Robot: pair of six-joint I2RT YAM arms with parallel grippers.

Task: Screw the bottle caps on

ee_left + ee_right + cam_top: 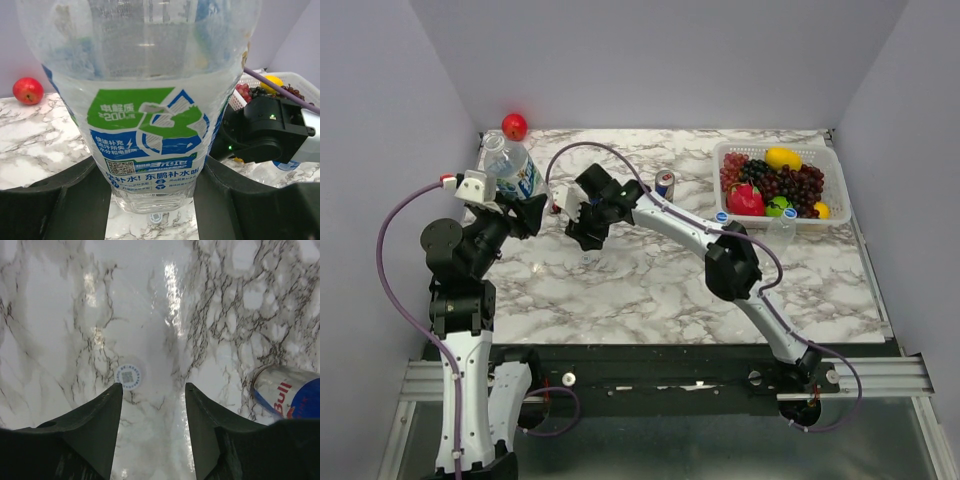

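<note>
My left gripper point(517, 207) is shut on a clear water bottle point(512, 168) with a blue, green and white label, and holds it tilted above the table's far left. The bottle fills the left wrist view point(150, 100), between the fingers point(70, 200). A whitish cap point(128, 376) with a printed code lies flat on the marble, and shows below the bottle's base point(156, 218). My right gripper point(588, 228) is open and empty just above the table; the cap lies by its left fingertip point(115, 392). Another clear bottle point(777, 233) stands by the basket, with blue caps point(722, 216) near it.
A blue-and-silver drink can point(664, 183) stands right of my right gripper, also seen in the right wrist view point(287, 395). A white basket point(835, 165) of fruit sits at the far right. A red apple point(514, 126) lies in the far left corner.
</note>
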